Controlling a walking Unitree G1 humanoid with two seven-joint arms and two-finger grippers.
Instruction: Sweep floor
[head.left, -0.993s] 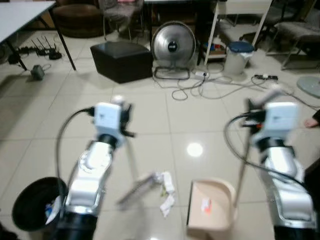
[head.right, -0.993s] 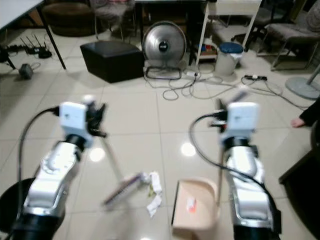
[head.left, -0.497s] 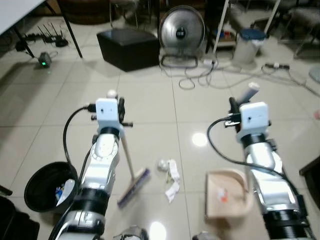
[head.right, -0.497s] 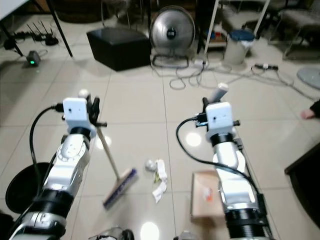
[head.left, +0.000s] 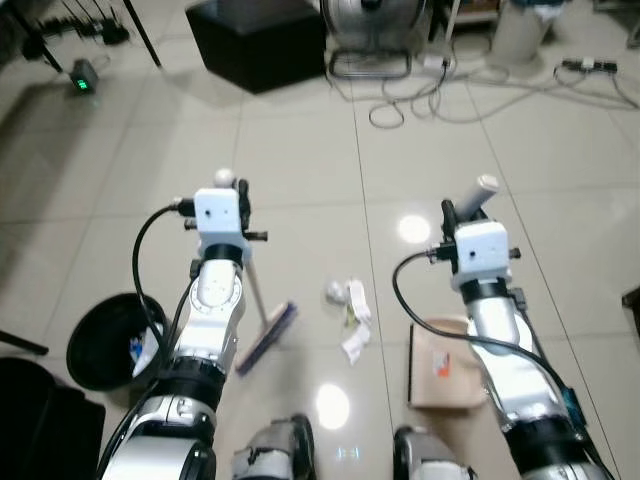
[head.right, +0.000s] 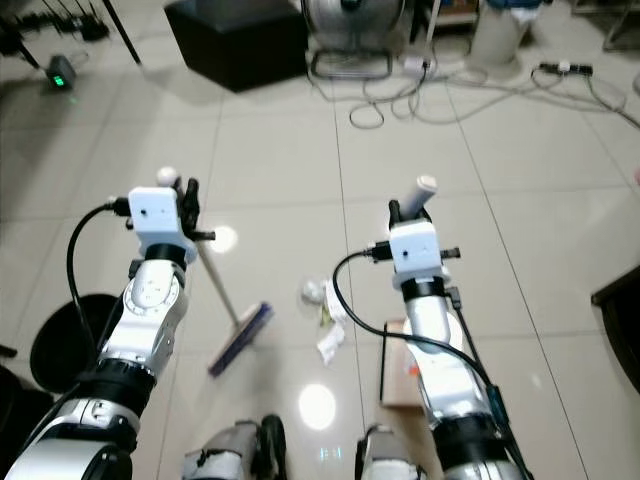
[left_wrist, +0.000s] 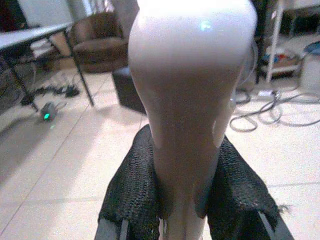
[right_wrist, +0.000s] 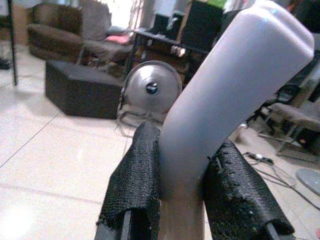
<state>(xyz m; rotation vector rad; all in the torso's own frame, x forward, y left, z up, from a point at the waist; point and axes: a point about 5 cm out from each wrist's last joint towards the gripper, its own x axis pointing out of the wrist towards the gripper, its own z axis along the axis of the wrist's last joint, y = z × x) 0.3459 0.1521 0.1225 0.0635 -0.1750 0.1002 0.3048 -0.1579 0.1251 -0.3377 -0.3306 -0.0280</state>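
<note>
At the far left we see a black bin (head.left: 110, 335) standing on the pale tiled floor (head.left: 300, 170), with some scraps inside it. Next comes our left gripper (left_wrist: 186, 195), whose two black fingers (left_wrist: 132, 187) are closed tight on the top of the broom handle (left_wrist: 192, 90); from the head views the broom (head.left: 262, 330) slants down from that grip to its brush head, which rests on the floor just right of the bin. A little further right lies a small heap of white crumpled paper (head.left: 350, 310), apart from the brush head and between it and the dustpan (head.left: 440, 365). The beige dustpan sits flat on the tiles with a bit of orange-and-white litter inside. Our right gripper (right_wrist: 182, 192) is clamped on the dustpan's pale upright handle (right_wrist: 235, 85), the pads pressed against both of its sides. Beyond all this, toward the top of the head views, we make out a black box (head.left: 265, 40), the base of a round metal fan (head.left: 370, 30) and loose cables (head.left: 440, 90) trailing over the floor
</note>
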